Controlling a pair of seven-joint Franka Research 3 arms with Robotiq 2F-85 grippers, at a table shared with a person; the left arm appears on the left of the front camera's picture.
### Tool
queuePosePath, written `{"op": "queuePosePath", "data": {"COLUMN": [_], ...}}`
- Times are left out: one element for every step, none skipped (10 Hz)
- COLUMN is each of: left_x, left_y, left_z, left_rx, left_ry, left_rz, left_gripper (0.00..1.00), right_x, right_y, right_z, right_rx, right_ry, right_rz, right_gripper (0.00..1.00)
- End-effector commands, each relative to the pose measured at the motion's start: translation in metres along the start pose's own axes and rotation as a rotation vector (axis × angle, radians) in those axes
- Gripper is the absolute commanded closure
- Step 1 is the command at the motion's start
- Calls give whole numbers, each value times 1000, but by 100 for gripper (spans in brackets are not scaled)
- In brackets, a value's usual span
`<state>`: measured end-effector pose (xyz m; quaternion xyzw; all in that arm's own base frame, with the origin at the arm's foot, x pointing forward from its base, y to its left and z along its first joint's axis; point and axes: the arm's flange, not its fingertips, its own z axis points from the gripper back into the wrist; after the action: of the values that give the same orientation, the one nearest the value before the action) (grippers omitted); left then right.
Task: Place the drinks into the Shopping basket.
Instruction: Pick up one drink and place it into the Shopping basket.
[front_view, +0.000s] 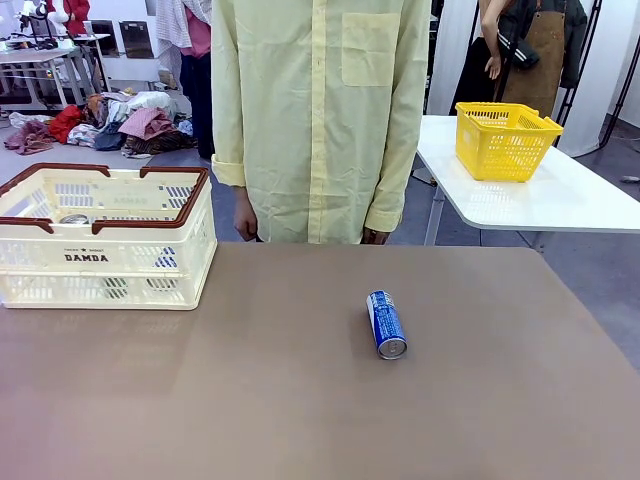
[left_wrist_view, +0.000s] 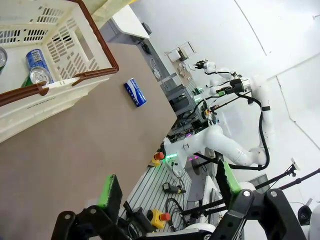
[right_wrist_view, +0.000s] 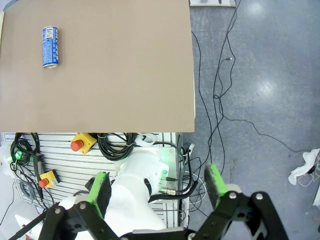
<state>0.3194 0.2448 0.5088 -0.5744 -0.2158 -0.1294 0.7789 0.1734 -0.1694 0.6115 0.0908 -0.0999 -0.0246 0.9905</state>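
While each gripper (left_wrist_view: 167, 192) (right_wrist_view: 157, 187) gapes empty, basket (front_view: 150, 262) walls half-hide its cans (left_wrist_view: 37, 67).

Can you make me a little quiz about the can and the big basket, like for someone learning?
1. True or false: the blue can on the brown table is standing upright.
2. Which basket bears the word DAMDA? A: the yellow basket. B: the cream-white basket.
3. Fill in: the left tool and the right tool both stand ____, holding nothing.

Key:
1. False, it lies on its side, apart from the cream-white basket.
2. B. It stands at the table's far left and already holds cans, seen in the left wrist view.
3. Open.
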Motion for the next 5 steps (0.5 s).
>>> {"op": "queuePosePath", "data": {"left_x": [-2, -2, -2, -2, -2], "left_y": [-3, -3, -3, -3, -3], "left_z": [1, 1, 1, 1, 1], "left_rx": [-7, -7, -7, -7, -7], "left_ry": [8, 8, 8, 8, 8], "left_rz": [7, 7, 7, 7, 7], "left_gripper": [0, 0, 0, 0, 0], "right_x": [0, 0, 0, 0, 0], "right_y": [2, 2, 2, 2, 2], "right_z": [0, 0, 0, 0, 0], "right_rx": [-3, -3, -3, -3, -3], "right_ry": [-4, -4, -4, -4, -4], "right_rz": [3, 3, 3, 3, 3], "right_gripper": [0, 0, 0, 0, 0]}}
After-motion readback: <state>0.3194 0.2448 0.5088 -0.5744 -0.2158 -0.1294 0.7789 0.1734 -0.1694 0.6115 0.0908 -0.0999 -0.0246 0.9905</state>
